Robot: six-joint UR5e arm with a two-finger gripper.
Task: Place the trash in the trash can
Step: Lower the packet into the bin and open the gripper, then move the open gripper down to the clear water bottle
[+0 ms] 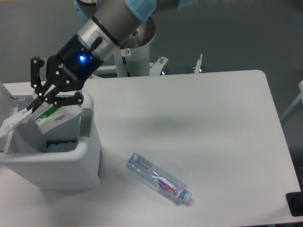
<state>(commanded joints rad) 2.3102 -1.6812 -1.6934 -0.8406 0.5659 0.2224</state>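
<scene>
We cannot read the print on the packet [45, 115]; its lower part is visible in front of the inner wall of the trash can [71, 163], and its pale left end blurs into the lid. The gripper [39, 101] fingertips overlap the packet, so we cannot tell the exact contact. The trash can runs off the left edge, its lid mostly cut off. A bluish-white patch [60, 146] deep inside the can is too indistinct for us to identify. The arm [118, 19] leaves the frame at the top. A dark object [295, 204] at the lower right corner is cropped.
</scene>
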